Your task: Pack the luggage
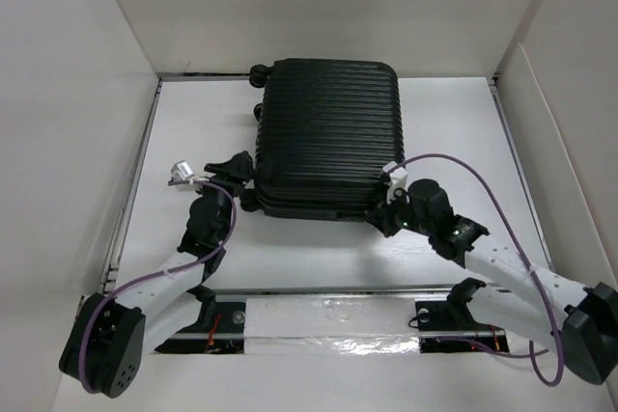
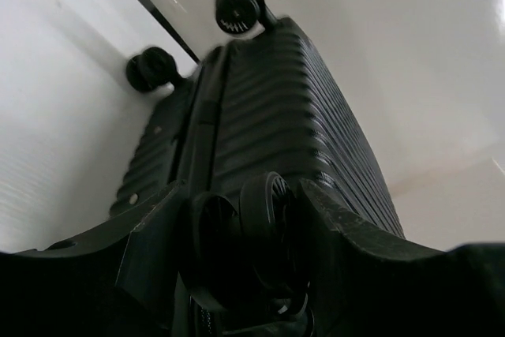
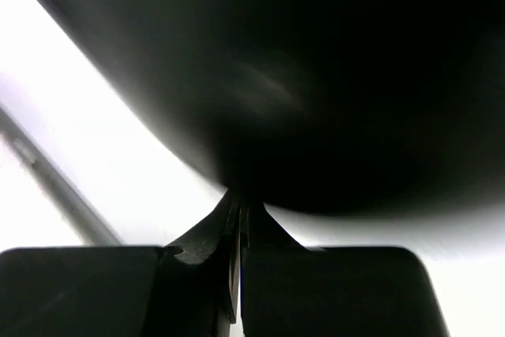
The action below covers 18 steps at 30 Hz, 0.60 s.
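A white table point(image 1: 463, 123) makes the floor of the overhead view, boxed in by plain white walls: a back wall point(image 1: 328, 7) at 12 o'clock, a left wall point(image 1: 58, 142) at 9 and a right wall point(image 1: 570, 142) at 3. A thin metal rail point(image 1: 129, 195) runs along the table's 9 o'clock edge. At 6 o'clock lies a white board point(image 1: 328, 315) — a strip of shiny, crinkled tape point(image 1: 328, 345) runs along its near edge.

A lab test booth: white panels point(image 1: 319, 7) box in a table point(image 1: 444, 132) bearing left arm point(image 1: 183, 267) and right arm point(image 1: 502, 262).
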### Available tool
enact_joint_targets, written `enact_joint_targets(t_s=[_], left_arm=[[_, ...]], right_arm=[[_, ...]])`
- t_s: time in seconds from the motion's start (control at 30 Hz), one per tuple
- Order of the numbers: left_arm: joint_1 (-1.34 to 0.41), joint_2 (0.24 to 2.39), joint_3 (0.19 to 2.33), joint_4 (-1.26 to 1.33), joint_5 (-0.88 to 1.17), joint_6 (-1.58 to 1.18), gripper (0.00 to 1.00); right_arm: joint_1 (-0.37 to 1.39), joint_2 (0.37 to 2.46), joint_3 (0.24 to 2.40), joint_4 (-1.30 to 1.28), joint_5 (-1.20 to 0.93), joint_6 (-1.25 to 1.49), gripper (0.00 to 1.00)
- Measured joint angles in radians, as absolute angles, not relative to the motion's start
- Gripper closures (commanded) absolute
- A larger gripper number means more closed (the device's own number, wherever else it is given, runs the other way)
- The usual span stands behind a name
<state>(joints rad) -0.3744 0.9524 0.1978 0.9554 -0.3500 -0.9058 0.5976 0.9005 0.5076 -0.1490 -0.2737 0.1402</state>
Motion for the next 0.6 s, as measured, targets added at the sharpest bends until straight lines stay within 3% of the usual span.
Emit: enact_joint_targets(t_s=[0.17, 0.3, 0.43, 0.6], left_arm=[[-0.535, 0.908, 0.181, 0.913, -0.388, -0.899, 1.00], [-0.632, 0.900, 0.181, 0.908, -0.339, -0.906, 1.00], [-0.702, 0.873, 0.183, 0.888, -0.325, -0.906, 1.00], [-0.823, 0.875, 0.191, 0.871, -0.400, -0.895, 1.00]], right_arm=[[0.871, 1.075, 0.512, 0.112, -0.086, 0.206, 1.00], [0.982, 1.206, 0.625, 0.115, -0.019, 0.206, 1.00], [0.955, 1.193, 0.655, 0.038, -0.075, 0.163, 1.00], [0.795, 1.145, 0.667, -0.082, -0.252, 0.060, 1.00]])
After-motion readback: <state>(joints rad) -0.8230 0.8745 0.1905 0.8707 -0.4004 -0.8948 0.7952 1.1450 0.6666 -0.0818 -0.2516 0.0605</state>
